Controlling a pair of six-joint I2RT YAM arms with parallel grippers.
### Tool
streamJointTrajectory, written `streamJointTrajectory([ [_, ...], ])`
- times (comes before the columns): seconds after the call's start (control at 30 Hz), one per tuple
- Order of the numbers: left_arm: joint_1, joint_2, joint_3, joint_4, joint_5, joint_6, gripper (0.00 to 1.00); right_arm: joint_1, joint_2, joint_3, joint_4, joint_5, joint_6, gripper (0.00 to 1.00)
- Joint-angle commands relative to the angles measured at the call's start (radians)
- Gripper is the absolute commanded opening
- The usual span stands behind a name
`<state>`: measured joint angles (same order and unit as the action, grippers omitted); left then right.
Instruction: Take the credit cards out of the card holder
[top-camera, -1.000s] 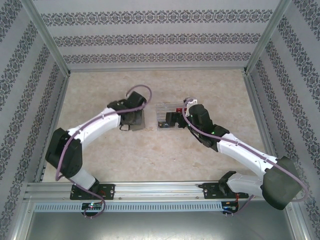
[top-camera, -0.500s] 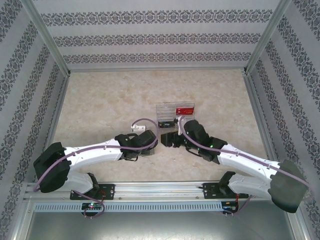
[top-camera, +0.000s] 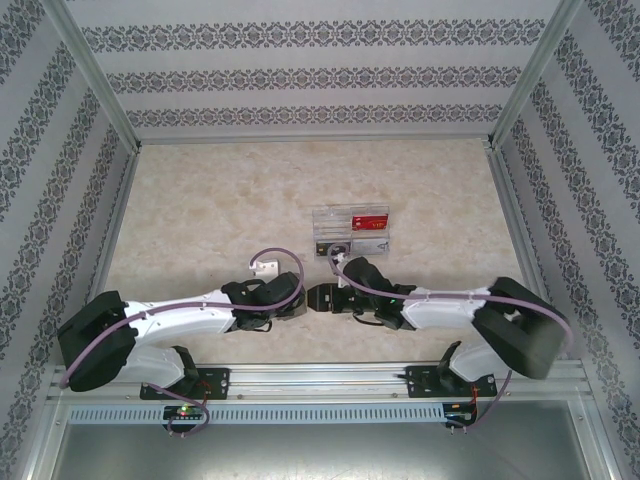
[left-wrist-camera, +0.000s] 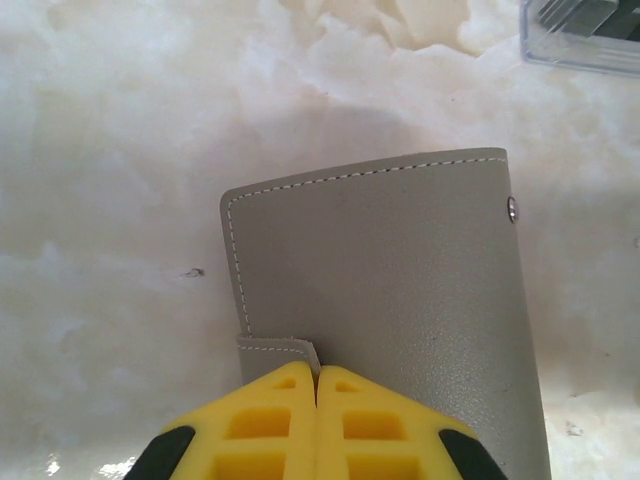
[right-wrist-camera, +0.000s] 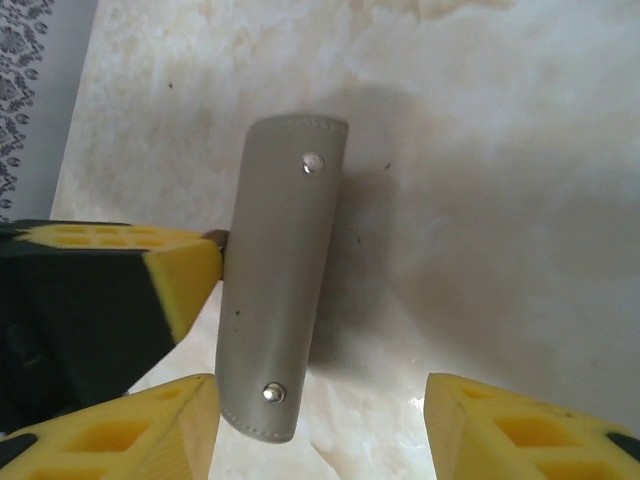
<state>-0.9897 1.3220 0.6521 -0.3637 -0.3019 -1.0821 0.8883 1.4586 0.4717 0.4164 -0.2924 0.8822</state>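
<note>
Card holder (left-wrist-camera: 400, 280) pinched, mid-frame.
Your left tool (left-wrist-camera: 316, 395) clamps its tab; your right tool (right-wrist-camera: 320, 400) sits half open around it.

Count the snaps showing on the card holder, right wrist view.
2 on the card holder: one snap near its upper end, one near its lower end. More may be hidden.

The card holder (left-wrist-camera: 390, 300) is held above the bench (left-wrist-camera: 110, 200), a grey panel with white stitching along its top and left edges. A metal snap stud (left-wrist-camera: 512, 208) sits at the holder's upper right edge. A small tab (left-wrist-camera: 275, 345) projects from its lower left edge. The left gripper (left-wrist-camera: 317, 400) is below the holder, its yellow fingers (left-wrist-camera: 260, 425) pressed together on the tab's end. A clear tray (left-wrist-camera: 585, 35) corner lies beyond the holder's upper right, apart from it.
</note>
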Motion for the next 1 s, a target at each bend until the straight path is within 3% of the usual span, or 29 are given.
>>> streamJointTrajectory([
  [0.0,-0.018,-0.019,-0.015,0.052,0.004,-0.026,0.00,0.011,0.102,0.045,0.165,-0.087,0.081,0.56],
  [0.33,-0.018,-0.027,-0.018,0.054,0.013,-0.016,0.00,0.012,0.277,0.091,0.326,-0.166,0.168,0.55],
  [0.4,-0.018,-0.030,-0.017,0.054,0.014,-0.014,0.00,0.012,0.289,0.094,0.326,-0.168,0.173,0.44],
  [0.47,-0.018,-0.030,-0.016,0.054,0.014,-0.011,0.00,0.010,0.297,0.096,0.326,-0.171,0.180,0.25],
  [0.6,-0.018,-0.051,-0.011,0.029,0.002,-0.004,0.00,0.000,0.288,0.066,0.354,-0.146,0.193,0.00],
  [0.97,-0.012,-0.295,-0.078,-0.122,-0.139,-0.022,0.00,-0.023,0.232,-0.016,0.346,-0.109,0.176,0.00],
])
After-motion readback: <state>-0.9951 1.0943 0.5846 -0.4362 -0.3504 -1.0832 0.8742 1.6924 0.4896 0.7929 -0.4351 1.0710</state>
